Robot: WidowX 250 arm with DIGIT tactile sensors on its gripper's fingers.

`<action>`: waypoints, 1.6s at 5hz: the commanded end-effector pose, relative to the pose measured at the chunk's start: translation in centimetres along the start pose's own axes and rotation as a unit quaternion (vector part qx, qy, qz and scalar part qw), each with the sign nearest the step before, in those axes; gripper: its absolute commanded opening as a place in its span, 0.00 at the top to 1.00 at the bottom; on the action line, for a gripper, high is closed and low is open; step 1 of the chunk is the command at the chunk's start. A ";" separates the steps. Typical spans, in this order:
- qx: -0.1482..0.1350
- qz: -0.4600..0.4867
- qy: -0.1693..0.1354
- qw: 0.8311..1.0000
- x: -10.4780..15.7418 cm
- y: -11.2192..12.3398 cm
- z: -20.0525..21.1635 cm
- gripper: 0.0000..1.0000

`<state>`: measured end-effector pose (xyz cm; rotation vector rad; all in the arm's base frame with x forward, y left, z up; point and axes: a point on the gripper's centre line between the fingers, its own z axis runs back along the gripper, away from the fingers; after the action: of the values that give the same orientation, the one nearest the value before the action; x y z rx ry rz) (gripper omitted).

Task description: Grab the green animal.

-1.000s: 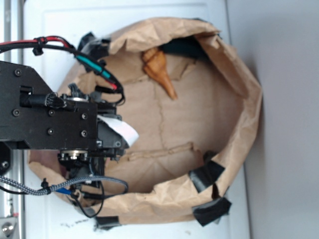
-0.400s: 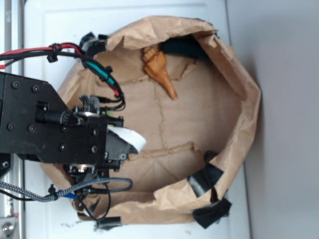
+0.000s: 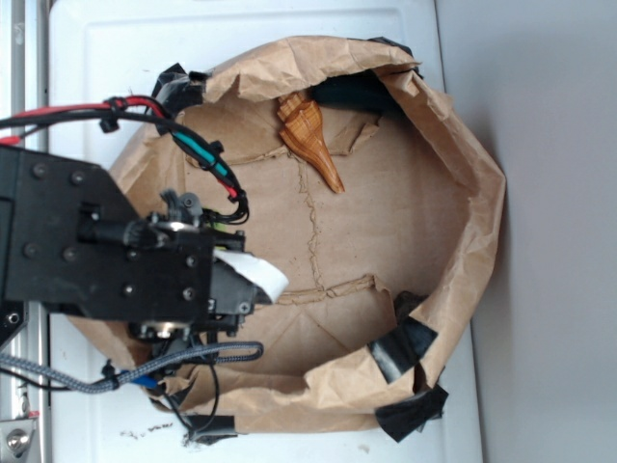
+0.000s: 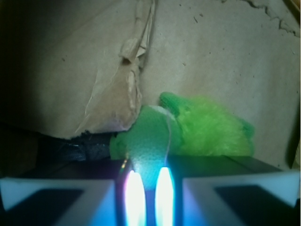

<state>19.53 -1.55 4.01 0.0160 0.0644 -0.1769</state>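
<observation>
Hanging over the left side of a shallow brown paper bag (image 3: pixel 463 231) whose walls are rolled down and patched with black tape (image 3: pixel 400 340), my gripper (image 4: pixel 146 190) is mostly lost under my own black arm housing (image 3: pixel 96 241) in the exterior view. Inside the bag, an orange-brown spiral seashell (image 3: pixel 310 140) lies near the far rim, well apart from me, its pointed end toward the bag's middle. Only a small bit of the green animal (image 4: pixel 188 129) can be seen from the exterior view; my wrist camera shows more of it, lying on the creased paper floor just beyond my fingertips (image 4: pixel 134 188), beside a torn, folded paper flap (image 4: pixel 117 99). Its smoother light-green part sits nearest me and its fuzzy yellow-green fur spreads to the right; I can pick out no eye. My two fingertips glow bright at the bottom of the wrist view, close together with a narrow dark slit between them, and the toy sits above that slit; I cannot tell whether my jaws are pinching any of it. The left edge of the wrist view above my finger is dark and unreadable.
</observation>
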 end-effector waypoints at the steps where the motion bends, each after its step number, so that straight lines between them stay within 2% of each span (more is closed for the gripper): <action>1: -0.020 0.029 -0.067 0.997 2.1 1.1 2.5 1.00; 2: -0.012 -0.004 -0.069 0.998 1.7 0.6 2.4 0.76; 3: -0.012 -0.004 -0.069 0.998 1.7 0.6 2.4 0.00; 5: -0.012 -0.004 -0.069 0.998 1.7 0.6 2.4 0.00; 6: 0.044 -0.129 -0.072 0.988 4.4 2.7 1.6 0.00; 7: 0.013 -0.252 -0.042 0.967 4.3 3.4 1.8 0.00; 8: 0.013 -0.252 -0.042 0.967 4.3 3.4 1.8 0.00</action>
<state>23.73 0.99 4.77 -0.0006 0.0216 -0.6898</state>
